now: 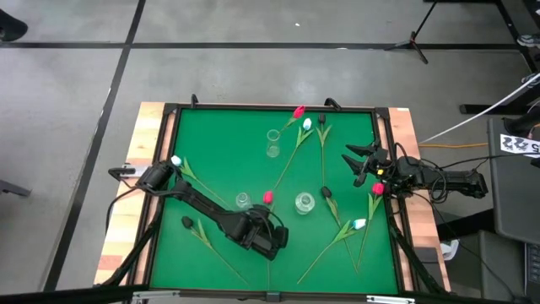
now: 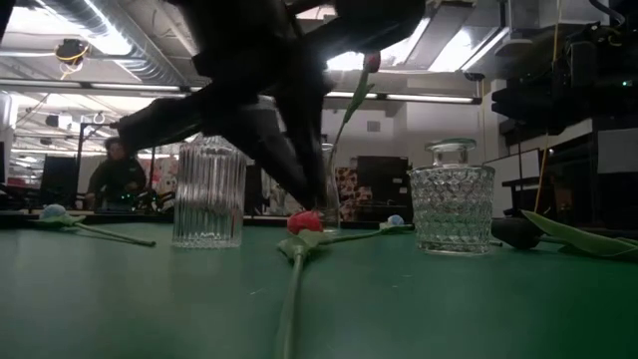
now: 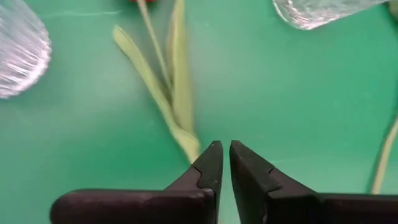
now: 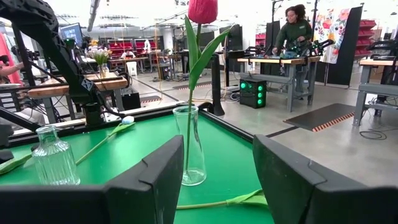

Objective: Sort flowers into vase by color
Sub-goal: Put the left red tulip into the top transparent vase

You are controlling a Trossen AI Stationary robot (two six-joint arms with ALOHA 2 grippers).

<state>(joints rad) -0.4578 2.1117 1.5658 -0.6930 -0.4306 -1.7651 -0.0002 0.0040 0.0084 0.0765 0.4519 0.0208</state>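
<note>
A red tulip (image 1: 268, 198) lies flat on the green table between a ribbed vase (image 1: 243, 200) and a round vase (image 1: 305, 203), its stem (image 2: 289, 299) running toward the near edge. My left gripper (image 3: 224, 149) is shut and stands over the base of this tulip's leaves (image 3: 177, 106). In the low view its tips (image 2: 317, 199) show just above the red head (image 2: 304, 221). My right gripper (image 4: 217, 180) is open at the table's right side (image 1: 361, 165). It faces a tall vase (image 4: 189, 146) that holds one red tulip (image 4: 203, 9) upright. My left gripper points down and toward the far edge at the base of the red tulip's leaves (image 3: 189, 143). I cannot tell whether its tips touch the stem. The tulip lies flat on the table along its whole length.
More tulips lie on the table: a red one (image 1: 377, 189) and a white one (image 1: 360, 224) on the right, a white one (image 1: 307, 124) by the tall vase, another (image 1: 175, 160) by the left arm, and dark ones (image 1: 187, 223) (image 1: 326, 192). People work at benches beyond the table (image 4: 292, 28).
</note>
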